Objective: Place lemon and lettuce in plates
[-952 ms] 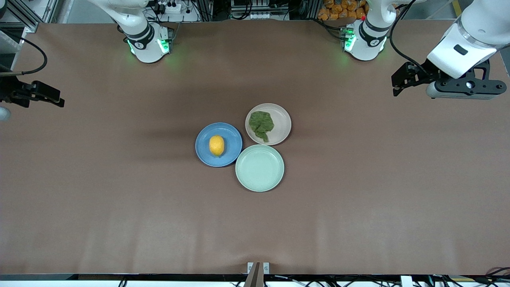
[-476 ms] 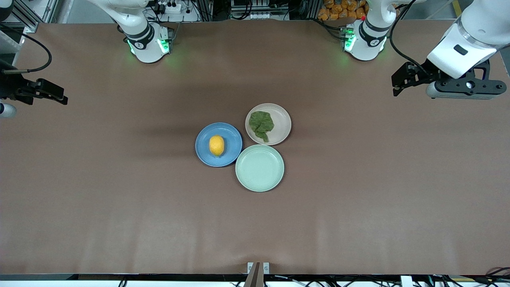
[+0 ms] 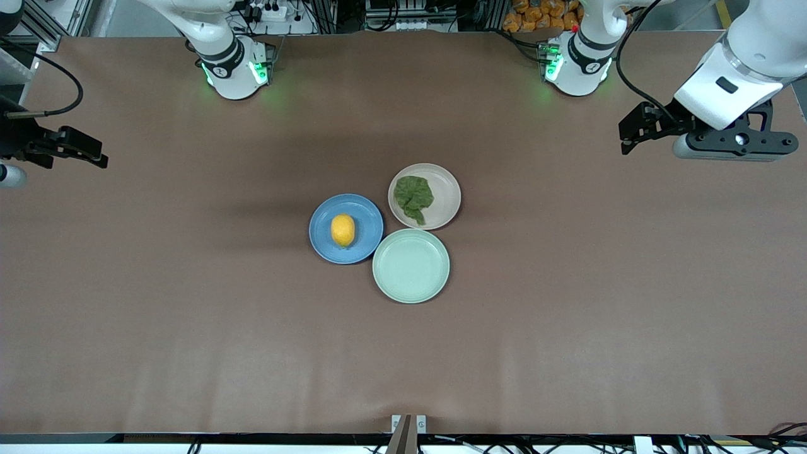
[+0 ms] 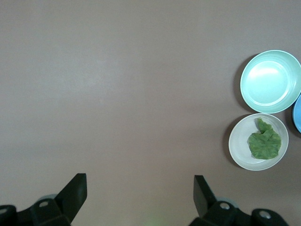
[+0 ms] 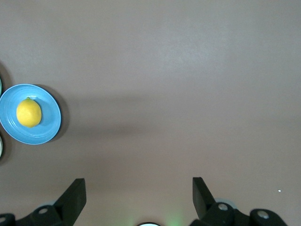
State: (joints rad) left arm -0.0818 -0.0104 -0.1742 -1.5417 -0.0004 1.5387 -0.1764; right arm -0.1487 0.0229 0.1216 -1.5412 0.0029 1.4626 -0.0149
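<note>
Over the bare table toward the left arm's end, the left gripper (image 3: 630,129) is held high with its jaws spread wide and nothing between them. Its fingers (image 4: 73,190) are seen parted over plain brown table (image 4: 117,84), well apart from the plates. At the right arm's end the right gripper (image 3: 85,148) is likewise held up, jaws spread and empty, with bare table below its fingers (image 5: 75,195).

Moving outward to the middle of the table, the lemon (image 3: 342,230) is seen lying in the blue plate (image 3: 369,217), and the lettuce (image 3: 413,197) in the beige plate (image 3: 444,195). A mint plate (image 3: 411,266), empty, is set nearest the front camera and appears to touch both others or nearly so.

The task is judged to be done, so little remains to be spoilt. If an arm were brought low across the centre, a plate could be nudged, and because the three plates sit so close, the push could be passed on to its neighbours. The lemon, being rounded, could be rolled over the shallow rim by such a knock. The lettuce, being light, could be dragged out by a passing finger.
</note>
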